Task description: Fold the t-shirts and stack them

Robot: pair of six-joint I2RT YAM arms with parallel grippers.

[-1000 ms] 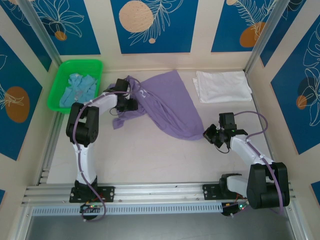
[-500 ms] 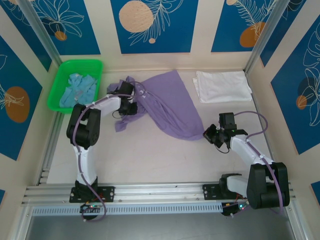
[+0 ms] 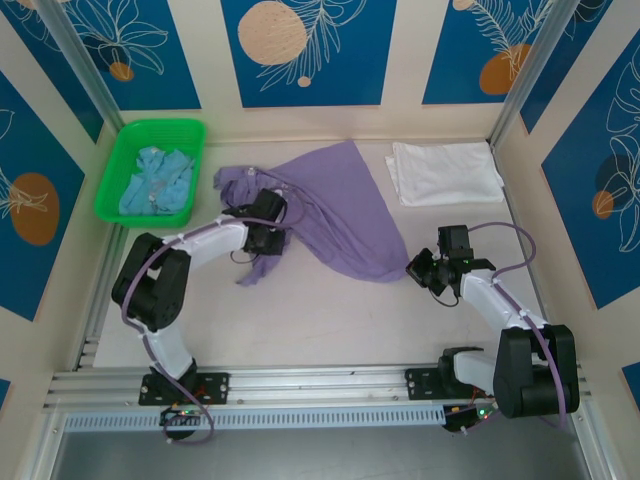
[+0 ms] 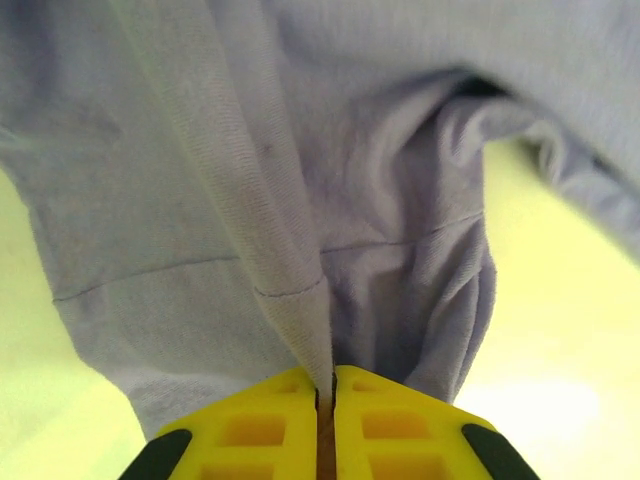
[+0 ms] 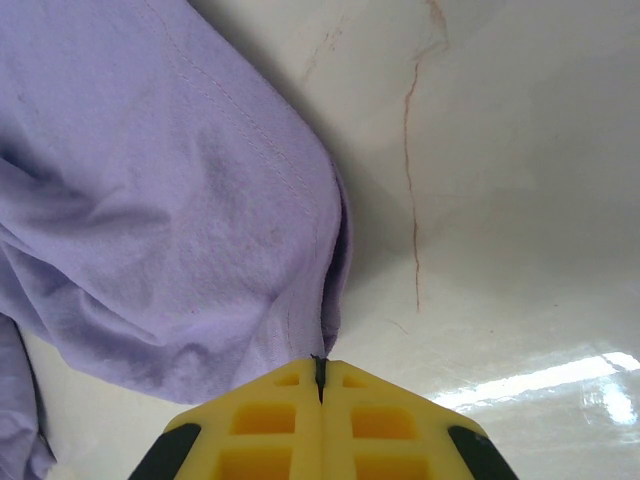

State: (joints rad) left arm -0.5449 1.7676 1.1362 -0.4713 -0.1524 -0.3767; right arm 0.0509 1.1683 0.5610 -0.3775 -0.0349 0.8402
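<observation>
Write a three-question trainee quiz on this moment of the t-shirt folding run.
1. True or false: the left gripper and the right gripper are each shut on the purple t-shirt.
2. Where is the light blue t-shirt? A) in the green basket B) hanging from the right gripper C) under the purple t-shirt
3. Fill in: the folded white t-shirt lies at the table's far ___ corner.
Key: 1 true; 2 A; 3 right.

A robot lab cell: aluminium-railed table (image 3: pixel 330 320) walled by printed blue panels (image 3: pixel 300 50).
</observation>
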